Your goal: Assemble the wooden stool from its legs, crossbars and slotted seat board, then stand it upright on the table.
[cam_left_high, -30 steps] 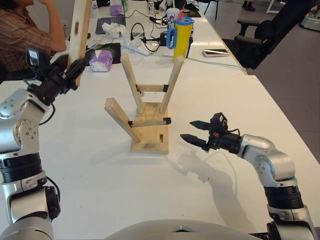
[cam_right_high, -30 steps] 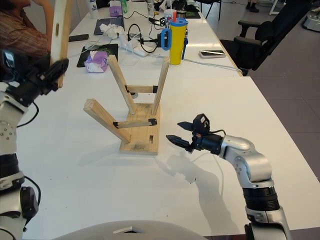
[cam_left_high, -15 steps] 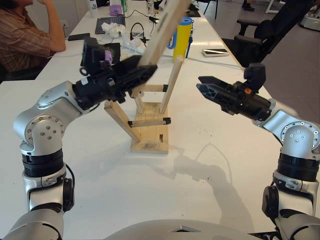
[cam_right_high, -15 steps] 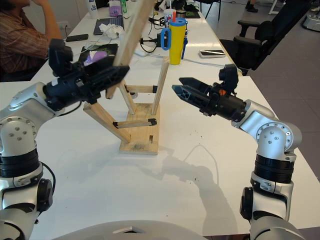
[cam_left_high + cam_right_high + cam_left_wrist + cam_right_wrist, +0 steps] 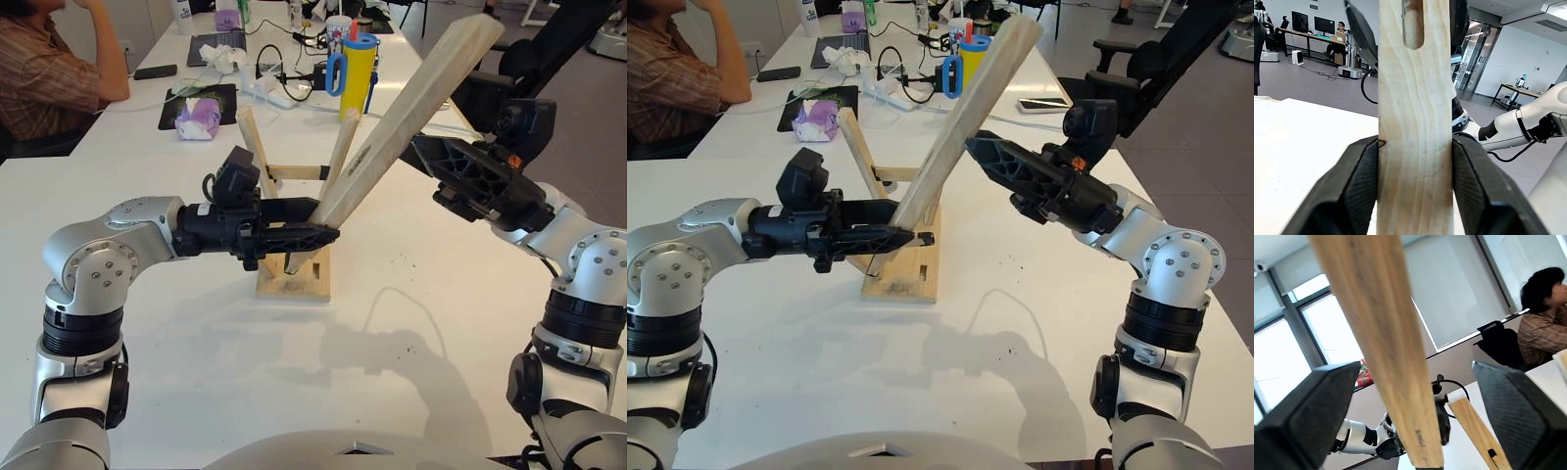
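Observation:
The part-built stool lies upside down at mid-table: its seat board (image 5: 294, 282) is flat on the table, with three legs (image 5: 257, 147) standing up from it and two crossbars. My left gripper (image 5: 315, 235) is shut on a loose wooden leg (image 5: 402, 117) near its lower end, well above the board. This leg slants up and to the right. My right gripper (image 5: 972, 145) is open at the leg's upper half, one finger on each side, not touching the wood (image 5: 1396, 357). In the left wrist view the leg (image 5: 1415, 147) is clamped between both pads (image 5: 1356, 186).
At the back of the table stand a yellow bottle (image 5: 358, 64), a purple cloth bundle (image 5: 199, 119), cables, and a phone (image 5: 1043, 105). A person (image 5: 49, 69) sits at the far left. White tabletop (image 5: 323, 382) lies bare in front of the stool.
My left arm swung the loose leg from the far left across to the centre over the stool. My right gripper rose from near the table to the leg's upper half.

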Robot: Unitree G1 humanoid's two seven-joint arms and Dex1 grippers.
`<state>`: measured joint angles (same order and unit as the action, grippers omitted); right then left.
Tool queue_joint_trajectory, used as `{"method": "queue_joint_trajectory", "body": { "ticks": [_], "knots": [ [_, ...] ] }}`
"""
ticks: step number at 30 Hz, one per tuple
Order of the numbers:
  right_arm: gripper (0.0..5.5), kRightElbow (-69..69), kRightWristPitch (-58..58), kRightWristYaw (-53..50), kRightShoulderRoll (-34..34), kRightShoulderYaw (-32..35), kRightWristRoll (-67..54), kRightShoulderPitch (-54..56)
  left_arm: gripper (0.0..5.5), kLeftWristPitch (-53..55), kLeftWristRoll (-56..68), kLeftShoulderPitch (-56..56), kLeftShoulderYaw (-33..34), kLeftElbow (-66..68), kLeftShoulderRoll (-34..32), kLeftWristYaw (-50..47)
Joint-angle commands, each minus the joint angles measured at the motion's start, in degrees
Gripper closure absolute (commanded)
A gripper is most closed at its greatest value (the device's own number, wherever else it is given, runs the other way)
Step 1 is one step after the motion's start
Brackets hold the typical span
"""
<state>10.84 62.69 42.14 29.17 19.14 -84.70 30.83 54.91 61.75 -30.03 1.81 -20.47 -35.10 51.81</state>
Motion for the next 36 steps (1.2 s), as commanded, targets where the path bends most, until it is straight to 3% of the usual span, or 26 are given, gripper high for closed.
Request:
{"method": "queue_joint_trajectory", "body": {
  "ticks": [1,14,27,32,33,36],
  "knots": [
    [1.26,0.9,1.6,2.0,4.3,0.6,-0.4,-3.6,3.48,0.3,-0.2,-0.6,0.7,0.9,-0.9,0.6],
    [1.26,1.1,0.4,1.1,3.4,-2.0,-4.0,-1.0,3.48,-0.3,-4.7,1.7,-3.3,0.1,-4.3,5.5],
    [3.11,0.0,0.1,1.9,4.3,-3.4,-2.9,-2.6,3.48,-1.5,-9.1,2.6,-5.0,1.0,-5.2,9.2],
    [3.23,-2.0,-0.9,3.9,3.9,-4.2,0.5,-1.6,3.48,-9.5,-15.7,4.6,-4.4,-1.2,-4.8,7.2],
    [3.23,-2.5,-1.4,4.3,3.9,-4.4,1.4,-1.3,3.11,-11.2,-17.1,4.8,-4.1,-0.8,-4.4,6.6],
    [3.27,-4.0,-2.2,5.0,3.6,-4.3,2.6,-0.8,2.77,-10.7,-15.0,3.8,-1.9,1.0,-2.6,4.7]
  ]
}}
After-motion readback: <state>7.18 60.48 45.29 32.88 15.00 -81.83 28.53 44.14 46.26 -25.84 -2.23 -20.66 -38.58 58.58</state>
